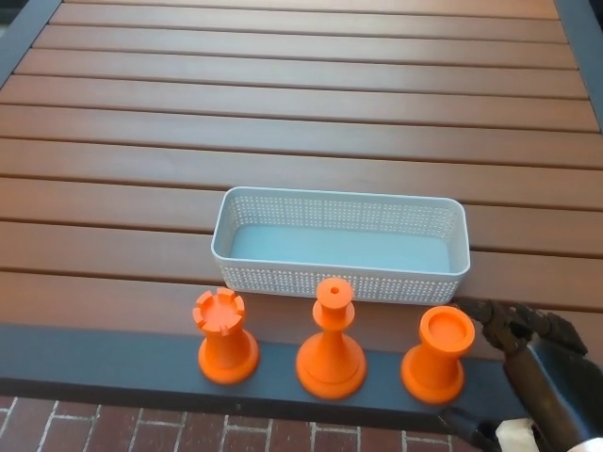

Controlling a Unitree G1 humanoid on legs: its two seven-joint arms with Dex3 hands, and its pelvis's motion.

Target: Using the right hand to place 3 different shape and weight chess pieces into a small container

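Note:
Three orange chess pieces stand in a row on the dark front edge of the table: a rook (225, 335) with a notched top at left, a pawn-like piece (331, 338) in the middle, and a squat piece with a cup-like top (436, 353) at right. Behind them sits a white perforated container (243, 274), with nothing in it. My right hand (528, 363) is at the bottom right, open, its fingers (490, 314) reaching close beside the right piece's top and its thumb low in front of the piece's base. Nothing is held. The left hand does not show.
The table (283, 113) is of brown wooden slats with a dark grey border. Red brick floor (141, 428) shows below the front edge.

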